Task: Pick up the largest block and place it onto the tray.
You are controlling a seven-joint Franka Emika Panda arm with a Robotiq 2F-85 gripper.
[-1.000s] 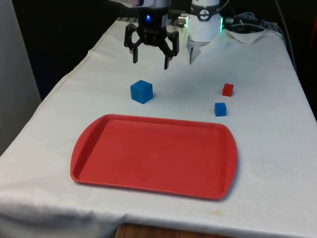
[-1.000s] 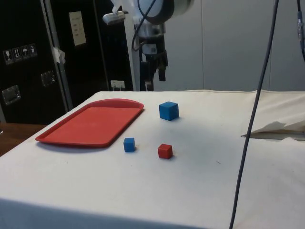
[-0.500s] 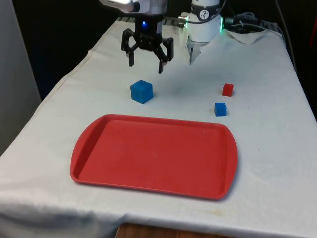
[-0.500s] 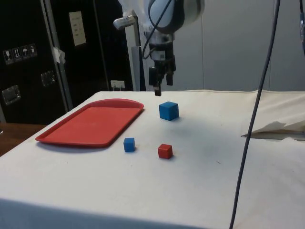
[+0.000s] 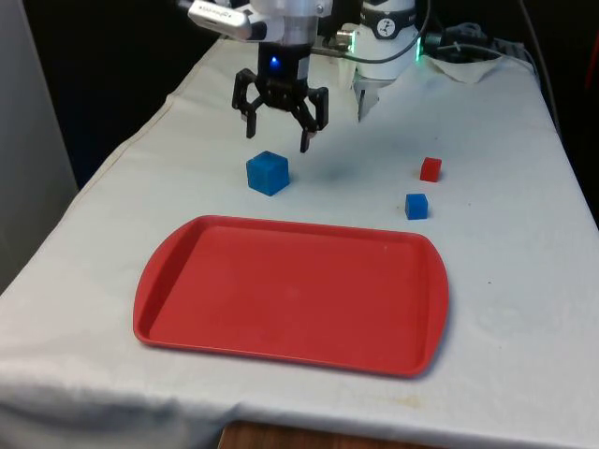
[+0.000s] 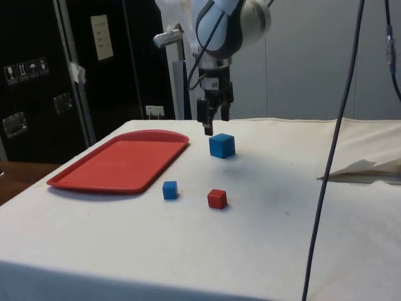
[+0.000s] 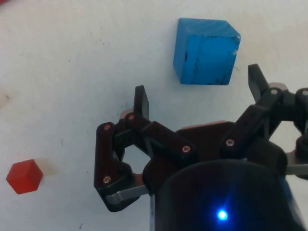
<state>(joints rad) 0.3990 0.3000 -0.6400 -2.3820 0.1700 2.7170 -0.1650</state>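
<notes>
One target: big blue block (image 5: 268, 173), resting on the cloth.
Claw (image 5: 278, 141): fingers spread apart, holding nothing.
Offset: block sits almost straight below the claw.

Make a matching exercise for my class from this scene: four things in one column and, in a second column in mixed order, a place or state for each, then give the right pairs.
Things
1. large blue block
2. small blue block
3. small red block
4. gripper

Places or states
A. open, above the cloth
B. farthest from the red tray of the three blocks
C. just below the gripper, on the cloth
D. beside the tray's corner at the front view's right

Pairs: 1-C, 2-D, 3-B, 4-A
</notes>
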